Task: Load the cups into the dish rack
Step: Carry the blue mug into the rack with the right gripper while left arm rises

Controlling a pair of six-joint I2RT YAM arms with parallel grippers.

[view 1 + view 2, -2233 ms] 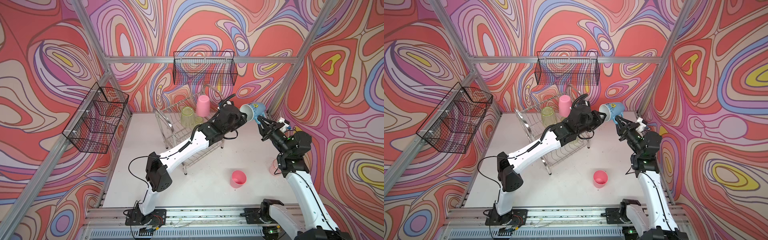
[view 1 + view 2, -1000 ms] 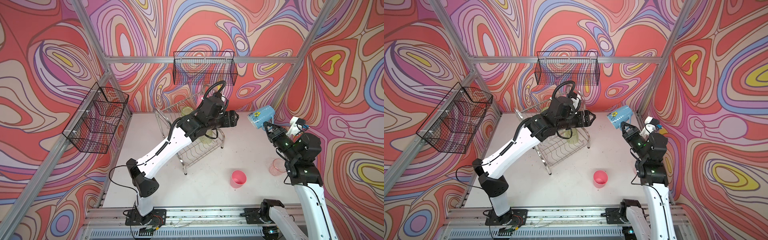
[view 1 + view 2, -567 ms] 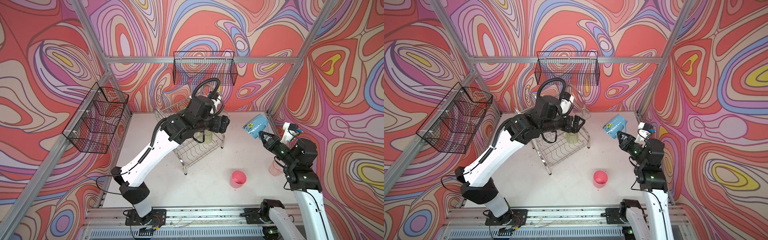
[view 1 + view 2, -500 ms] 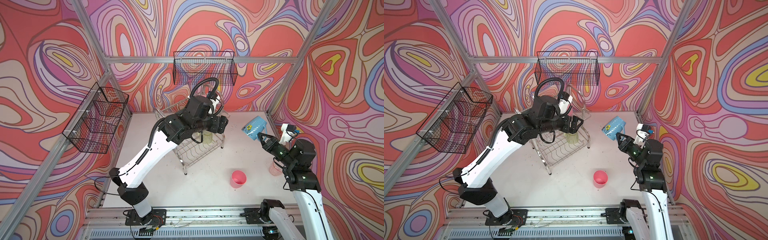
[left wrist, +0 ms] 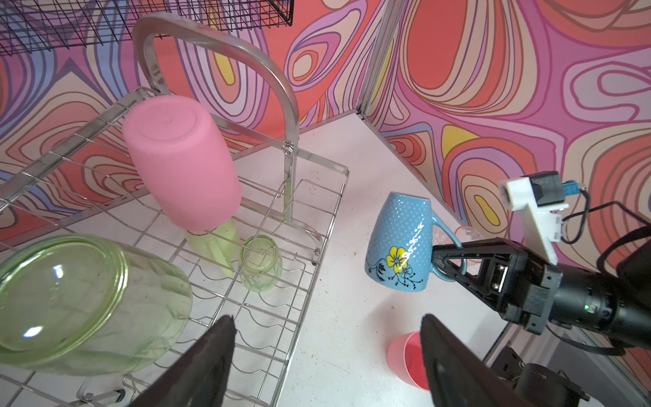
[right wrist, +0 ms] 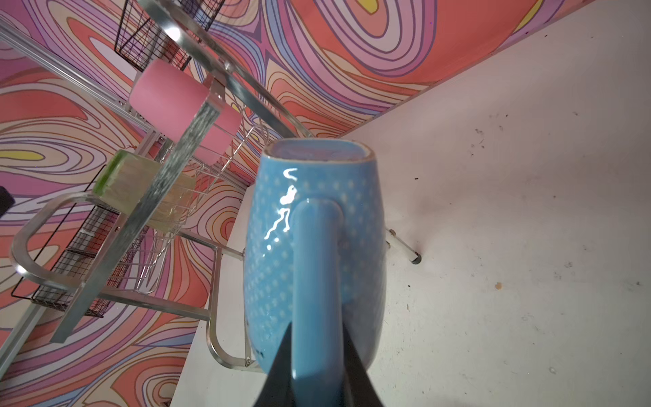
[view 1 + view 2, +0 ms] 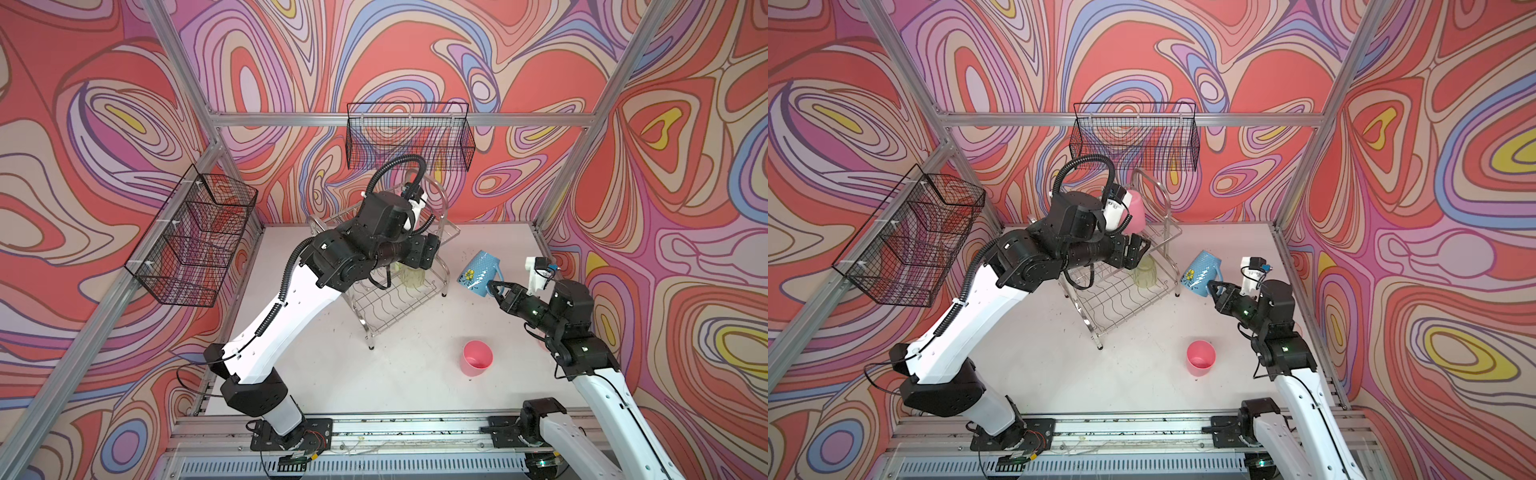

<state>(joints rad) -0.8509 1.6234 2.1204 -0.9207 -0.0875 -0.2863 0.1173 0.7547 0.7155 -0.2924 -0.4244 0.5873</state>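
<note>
My right gripper (image 7: 492, 286) (image 7: 1212, 286) (image 6: 317, 338) is shut on the handle of the blue mug (image 7: 478, 274) (image 7: 1200, 272) (image 5: 398, 243) (image 6: 313, 229), held in the air, bottom up, just right of the silver dish rack (image 7: 399, 299) (image 7: 1121, 299) (image 5: 338, 169). My left gripper (image 7: 432, 255) (image 7: 1140, 249) (image 5: 327, 320) hangs open and empty over the rack's right end. In the rack stand an upturned pink tumbler (image 7: 1136, 212) (image 5: 183, 162), a large clear green cup (image 5: 81, 303) and a small green cup (image 5: 260, 262). Another pink tumbler (image 7: 478, 357) (image 7: 1201, 357) stands on the table.
A clear pinkish cup (image 5: 465, 234) shows partly behind the mug by the right wall. Black wire baskets hang on the left wall (image 7: 195, 241) and the back wall (image 7: 409, 137). Aluminium frame posts mark the corners.
My left gripper has drawn back leftward from the blue mug to above the rack. My right gripper has carried the mug down and to the left, nearer the rack.
</note>
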